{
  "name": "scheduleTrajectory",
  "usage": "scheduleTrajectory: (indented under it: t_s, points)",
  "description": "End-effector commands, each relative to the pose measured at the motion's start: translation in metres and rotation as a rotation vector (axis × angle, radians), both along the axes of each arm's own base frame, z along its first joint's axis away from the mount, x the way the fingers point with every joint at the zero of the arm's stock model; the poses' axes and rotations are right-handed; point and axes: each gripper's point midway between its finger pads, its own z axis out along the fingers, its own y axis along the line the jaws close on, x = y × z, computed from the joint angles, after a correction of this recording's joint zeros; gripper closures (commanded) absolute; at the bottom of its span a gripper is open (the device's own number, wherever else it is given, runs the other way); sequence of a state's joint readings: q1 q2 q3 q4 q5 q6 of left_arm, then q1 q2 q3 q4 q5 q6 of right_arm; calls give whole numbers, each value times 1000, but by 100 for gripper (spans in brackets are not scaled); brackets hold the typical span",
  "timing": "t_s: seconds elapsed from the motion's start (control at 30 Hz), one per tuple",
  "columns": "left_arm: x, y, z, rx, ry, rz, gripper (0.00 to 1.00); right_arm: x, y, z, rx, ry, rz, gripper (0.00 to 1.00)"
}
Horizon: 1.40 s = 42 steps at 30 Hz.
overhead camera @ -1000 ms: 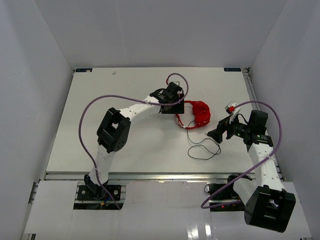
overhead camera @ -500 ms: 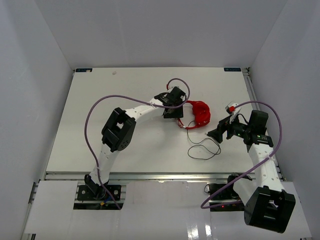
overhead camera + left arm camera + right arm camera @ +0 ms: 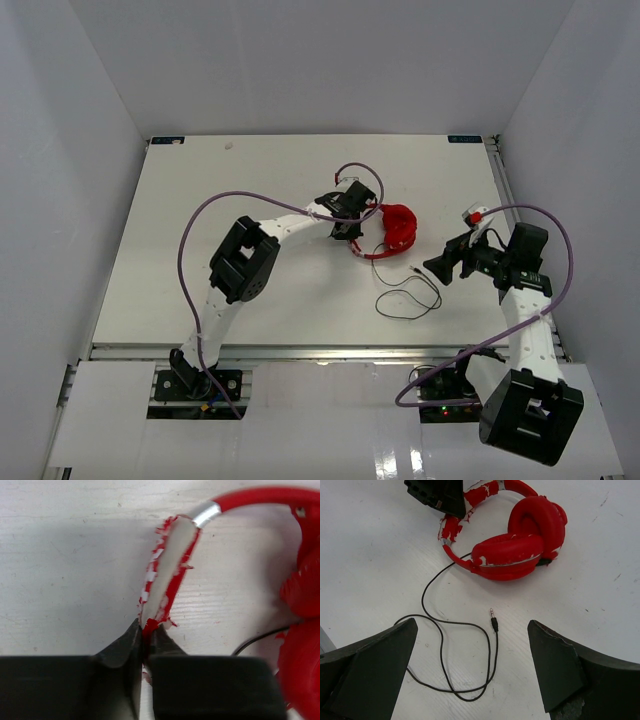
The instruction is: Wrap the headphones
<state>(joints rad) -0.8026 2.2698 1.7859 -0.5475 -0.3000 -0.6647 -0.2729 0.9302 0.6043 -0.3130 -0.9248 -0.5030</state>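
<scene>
The headband (image 3: 167,565) of the headphones (image 3: 520,540) is pinched by the clenched left gripper (image 3: 145,637). The right gripper (image 3: 472,625) is spread wide, with the black cable (image 3: 494,622) lying loose on the table below it.

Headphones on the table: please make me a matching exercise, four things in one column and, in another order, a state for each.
Things
1. left gripper
2. right gripper
3. cable plug
4. earcups

States
A. open, holding nothing
B. red, folded against each other
C. shut on the headband
D. lying free on the table, gripped by nothing

Pairs: 1-C, 2-A, 3-D, 4-B
</scene>
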Motion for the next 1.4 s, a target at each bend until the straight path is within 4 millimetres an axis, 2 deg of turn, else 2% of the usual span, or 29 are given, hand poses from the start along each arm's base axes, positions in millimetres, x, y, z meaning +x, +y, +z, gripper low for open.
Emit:
scheduleTrajectory:
  t_s: [0.0,0.03,0.1,0.2,0.27,0.33,0.4,0.5,0.63,0.7,0.77,0.9,1.0,1.13,1.17,1.23,1.3,1.37]
  points:
    - [-15,1,-2,-18,31,-13,98,-14,9,1,36,-14,74,2]
    - [-17,1,3,-26,28,-16,100,-18,12,2,35,-20,94,2]
    - [-18,4,33,-53,-12,-25,100,-26,16,3,25,-42,139,7]
    - [-19,14,76,-89,-75,-27,100,-34,20,6,-73,-114,186,8]
    - [-23,30,115,-140,-122,-12,100,-37,25,6,-156,-161,220,9]
    - [-28,38,135,-180,-140,-11,100,-38,28,5,-210,-188,238,10]
    - [-38,56,167,-226,-179,-7,100,-43,41,8,-234,-212,308,10]
    - [-52,75,196,-263,-219,-1,100,-45,60,26,-205,-237,386,10]
    - [-70,100,213,-298,-239,18,100,-40,85,61,-157,-294,442,10]
    - [-75,108,224,-320,-256,25,100,-40,95,70,-137,-315,480,10]
    - [-80,118,240,-342,-280,36,100,-37,109,92,-93,-337,523,10]
    - [-91,135,268,-378,-330,66,100,-18,118,117,-53,-371,486,10]
    - [-103,148,292,-419,-376,78,100,-2,119,121,-33,-388,434,10]
    - [-113,155,315,-462,-406,76,100,17,133,109,83,-285,368,10]
    - [-114,155,316,-464,-406,75,100,23,132,109,104,-268,326,10]
    - [-119,158,326,-481,-416,75,100,47,137,102,174,-192,148,10]
    - [-123,161,332,-492,-427,76,100,45,148,98,194,-175,187,10]
    - [-126,166,339,-504,-440,83,100,31,163,92,224,-137,303,10]
